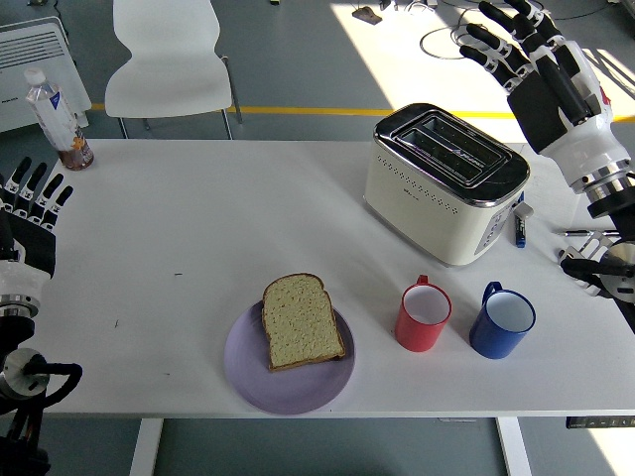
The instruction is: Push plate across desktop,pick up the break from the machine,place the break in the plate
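Observation:
A slice of bread (pixel 303 321) lies flat on the purple plate (pixel 256 382) near the table's front edge. The cream toaster (pixel 444 184) stands at the back right, its slots showing nothing in them. My right hand (pixel 521 45) is raised high at the upper right, above and behind the toaster, fingers spread and holding nothing. My left hand (pixel 30 213) rests upright at the left edge, fingers extended and empty.
A red mug (pixel 425 317) and a blue mug (pixel 502 321) stand right of the plate. A bottle (pixel 52 111) is at the back left. A marker (pixel 520 226) and a metal rack (pixel 591 260) lie at the right. A white chair (pixel 169 61) stands behind.

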You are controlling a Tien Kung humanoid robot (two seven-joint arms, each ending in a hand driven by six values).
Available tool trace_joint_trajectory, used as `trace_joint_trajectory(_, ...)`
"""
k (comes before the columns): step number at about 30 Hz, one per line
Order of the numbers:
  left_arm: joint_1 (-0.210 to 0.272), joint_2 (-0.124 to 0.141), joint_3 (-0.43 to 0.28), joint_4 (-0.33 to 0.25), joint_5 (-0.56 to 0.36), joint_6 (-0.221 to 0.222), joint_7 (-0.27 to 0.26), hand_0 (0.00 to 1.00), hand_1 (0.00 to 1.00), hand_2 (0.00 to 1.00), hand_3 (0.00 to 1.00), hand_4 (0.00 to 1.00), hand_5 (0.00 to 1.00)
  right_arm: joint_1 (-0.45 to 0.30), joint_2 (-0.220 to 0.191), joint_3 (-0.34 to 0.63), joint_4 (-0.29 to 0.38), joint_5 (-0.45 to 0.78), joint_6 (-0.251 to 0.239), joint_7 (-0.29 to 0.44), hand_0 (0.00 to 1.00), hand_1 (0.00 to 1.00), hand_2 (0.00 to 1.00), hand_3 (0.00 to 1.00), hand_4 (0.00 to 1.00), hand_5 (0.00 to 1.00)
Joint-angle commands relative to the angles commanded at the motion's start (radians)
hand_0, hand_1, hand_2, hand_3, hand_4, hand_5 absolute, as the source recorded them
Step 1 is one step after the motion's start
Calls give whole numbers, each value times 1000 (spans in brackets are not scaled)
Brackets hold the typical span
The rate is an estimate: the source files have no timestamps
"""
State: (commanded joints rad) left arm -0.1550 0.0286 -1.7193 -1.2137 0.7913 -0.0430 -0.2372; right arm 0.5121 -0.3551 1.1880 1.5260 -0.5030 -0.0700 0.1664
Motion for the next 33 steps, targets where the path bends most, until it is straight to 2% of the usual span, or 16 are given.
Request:
trace_joint_trajectory(6,-2,2,5,2,-3,0,1,753,800,870,848,486,998,-42,-4,60,19,3,0,-7,797,778,814,815,548,529)
trace_joint_trajectory(7,-2,2,5,2,-3,0,1,753,801,871,849,486,998,-48,-3,70,23,3,-1,-7,790,778,812,813,541,504)
trace_joint_trajectory(18,8,3,26,3,-7,-1,-1,753,802,871,850,487,998,-111,6,154,38,14,3,-13,791,776,813,812,554,480)
trace_joint_trajectory(19,9,2,27,3,-8,-1,-1,753,803,870,850,488,998,-112,6,156,38,14,4,-13,790,775,812,810,549,514)
trace_joint_trajectory(33,39,4,62,7,-13,-3,-5,754,804,873,850,488,998,-157,15,166,30,31,13,-15,789,774,812,809,540,541)
